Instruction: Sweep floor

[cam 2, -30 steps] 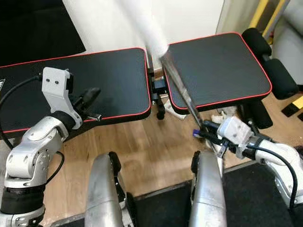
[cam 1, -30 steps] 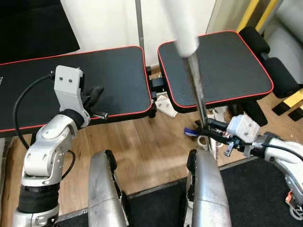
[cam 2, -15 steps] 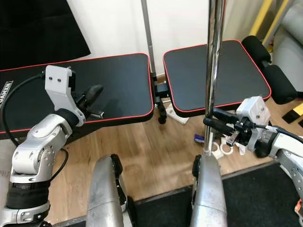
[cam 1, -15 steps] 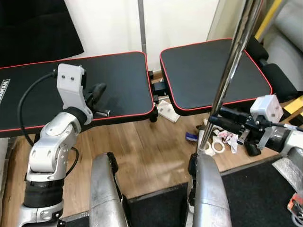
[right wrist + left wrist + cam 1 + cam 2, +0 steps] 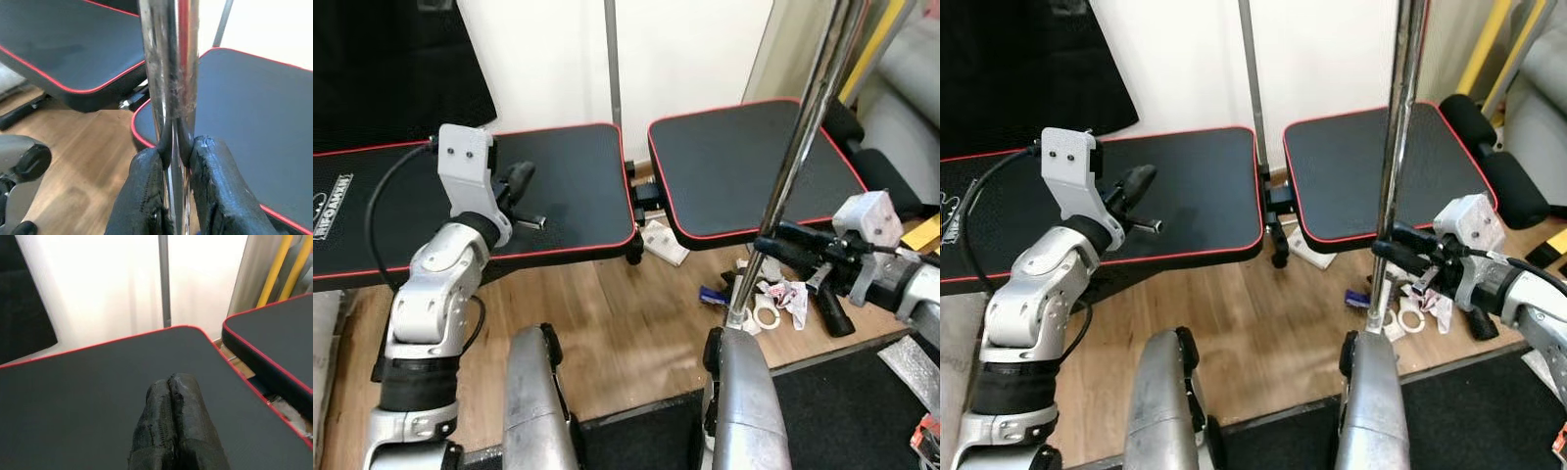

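Note:
A silver metal broom pole (image 5: 793,166) stands almost upright, leaning slightly to the right, in front of the right bench pad. My right gripper (image 5: 766,245) is shut on the pole low down, and its black fingers (image 5: 146,196) clamp the pole (image 5: 168,73) from both sides. The pole's lower end drops behind my right leg (image 5: 744,392), so the broom head is hidden. My left gripper (image 5: 521,178) is raised over the left bench pad, shut with nothing in it (image 5: 168,382). Litter lies on the wooden floor: white tape rolls and crumpled paper (image 5: 769,299) and a small blue piece (image 5: 710,294).
Two black bench pads with red edging (image 5: 568,186) (image 5: 724,166) stand across the front, with a white box (image 5: 661,243) under the gap. A black floor mat (image 5: 862,392) lies at my feet. Black foam rollers (image 5: 871,166) and a yellow post (image 5: 1489,44) are at right.
The pole swung from leaning left to nearly upright, still held by my right gripper, which shifted right. The camera view lifted. My left gripper stayed shut over the bench.

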You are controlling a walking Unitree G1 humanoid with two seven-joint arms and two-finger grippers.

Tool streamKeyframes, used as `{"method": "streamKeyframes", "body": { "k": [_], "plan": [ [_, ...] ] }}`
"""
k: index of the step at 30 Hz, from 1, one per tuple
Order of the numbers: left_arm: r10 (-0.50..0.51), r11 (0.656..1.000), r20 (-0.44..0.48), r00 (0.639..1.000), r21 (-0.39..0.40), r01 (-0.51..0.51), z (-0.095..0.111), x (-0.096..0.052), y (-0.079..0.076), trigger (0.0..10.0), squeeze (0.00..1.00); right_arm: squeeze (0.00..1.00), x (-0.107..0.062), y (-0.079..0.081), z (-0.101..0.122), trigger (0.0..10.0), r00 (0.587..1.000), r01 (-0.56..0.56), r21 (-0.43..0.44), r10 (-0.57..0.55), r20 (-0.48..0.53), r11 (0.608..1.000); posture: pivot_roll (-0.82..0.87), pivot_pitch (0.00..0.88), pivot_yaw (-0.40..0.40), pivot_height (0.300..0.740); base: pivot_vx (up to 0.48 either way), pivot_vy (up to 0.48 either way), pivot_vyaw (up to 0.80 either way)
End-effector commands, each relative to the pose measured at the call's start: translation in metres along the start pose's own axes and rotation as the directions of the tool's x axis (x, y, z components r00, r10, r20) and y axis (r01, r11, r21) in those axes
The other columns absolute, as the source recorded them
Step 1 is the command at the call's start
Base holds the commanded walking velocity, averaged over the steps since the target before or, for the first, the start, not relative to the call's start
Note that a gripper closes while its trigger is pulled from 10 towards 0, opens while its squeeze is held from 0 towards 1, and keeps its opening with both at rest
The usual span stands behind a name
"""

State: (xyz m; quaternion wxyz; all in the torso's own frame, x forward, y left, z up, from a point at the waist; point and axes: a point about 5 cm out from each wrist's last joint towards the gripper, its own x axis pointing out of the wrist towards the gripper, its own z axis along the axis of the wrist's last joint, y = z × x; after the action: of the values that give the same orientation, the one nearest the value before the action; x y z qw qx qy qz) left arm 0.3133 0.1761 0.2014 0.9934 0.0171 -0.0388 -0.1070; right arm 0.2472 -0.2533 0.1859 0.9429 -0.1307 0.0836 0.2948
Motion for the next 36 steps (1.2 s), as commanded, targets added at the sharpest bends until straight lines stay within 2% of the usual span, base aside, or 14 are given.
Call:
{"method": "streamKeyframes", "body": {
  "k": [1, 7, 10, 19, 20, 23, 36],
  "plan": [
    [0.07, 0.997, -0.005, 0.998, 0.014, -0.07, -0.003, 0.002, 0.003, 10.0, 0.0, 0.0, -0.003, -0.003, 0.021, 10.0, 0.996, 0.037, -0.047, -0.033, 0.081, 0.998, 0.07, 0.001, -0.035, 0.555, 0.0, 0.0, 0.0],
    [0.076, 0.997, -0.015, 0.997, 0.009, -0.075, -0.009, 0.002, 0.002, 10.0, 0.0, 0.0, 0.002, -0.001, 0.017, 10.0, 0.995, 0.071, -0.018, -0.07, 0.071, 0.997, 0.07, 0.0, -0.036, 0.57, 0.0, 0.0, 0.0],
    [0.077, 0.997, -0.029, 0.997, 0.005, -0.077, -0.017, 0.001, -0.001, 10.0, 0.0, 0.0, 0.008, 0.0, 0.01, 10.0, 0.99, 0.128, 0.017, -0.129, 0.052, 0.992, 0.07, 0.0, -0.036, 0.585, 0.0, 0.0, 0.0],
    [0.072, 0.997, -0.051, 0.996, -0.001, -0.072, -0.025, -0.001, -0.004, 10.0, 0.0, 0.0, 0.012, 0.004, 0.006, 10.0, 0.988, 0.153, 0.041, -0.154, 0.031, 0.987, 0.07, 0.0, -0.034, 0.61, 0.0, 0.0, 0.0],
    [0.069, 0.998, -0.082, 0.994, 0.002, -0.069, -0.029, -0.001, -0.006, 10.0, 0.0, 0.0, 0.011, 0.004, 0.005, 10.0, 0.986, 0.162, 0.043, -0.163, 0.025, 0.986, 0.07, 0.0, -0.034, 0.615, -0.439, 0.0, 0.0],
    [0.062, 0.998, -0.063, 0.996, -0.005, -0.062, -0.028, -0.001, -0.008, 10.0, 0.0, 0.0, 0.011, 0.003, 0.005, 10.0, 0.985, 0.173, 0.045, -0.174, 0.019, 0.984, 0.06, 0.0, -0.033, 0.62, -0.452, 0.0, 0.0],
    [0.069, 0.998, -0.069, 0.995, -0.007, -0.069, -0.036, -0.001, -0.008, 10.0, 0.0, 0.0, 0.016, 0.007, -0.003, 10.0, 0.973, 0.231, 0.085, -0.23, -0.014, 0.969, 0.06, 0.0, -0.03, 0.65, 0.0, 0.0, 0.0]
  ]
}}
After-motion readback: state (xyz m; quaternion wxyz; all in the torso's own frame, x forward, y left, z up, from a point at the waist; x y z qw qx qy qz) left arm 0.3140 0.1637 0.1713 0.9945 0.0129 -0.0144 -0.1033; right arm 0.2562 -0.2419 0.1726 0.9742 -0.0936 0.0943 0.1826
